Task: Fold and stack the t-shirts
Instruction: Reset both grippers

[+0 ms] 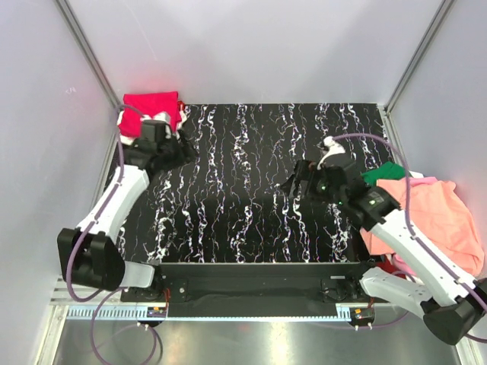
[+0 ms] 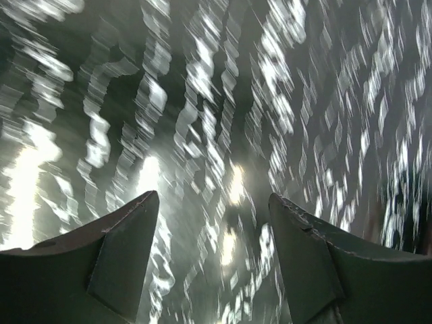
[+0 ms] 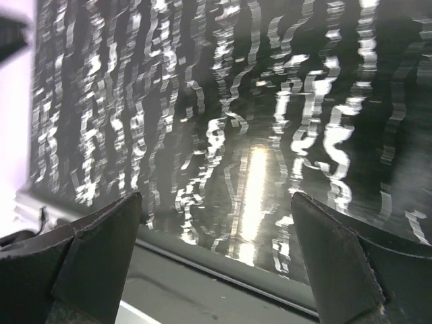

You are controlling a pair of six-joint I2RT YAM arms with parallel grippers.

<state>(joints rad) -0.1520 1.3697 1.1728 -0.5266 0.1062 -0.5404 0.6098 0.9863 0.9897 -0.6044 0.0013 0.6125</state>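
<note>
A folded crimson-pink t-shirt lies in the far left corner of the table, with white cloth showing at its edge. My left gripper hovers just in front of and to the right of that stack, open and empty; in the left wrist view the left gripper has only the blurred marbled table between its fingers. A heap of t-shirts lies off the right edge: salmon-orange, pink and green. My right gripper is over the table's middle right, and in the right wrist view the right gripper stands wide open on nothing.
The table is a black mat with white streaks, enclosed by pale walls on three sides. Its near edge and a grey rail show in the right wrist view. The right arm's cable loops above the heap.
</note>
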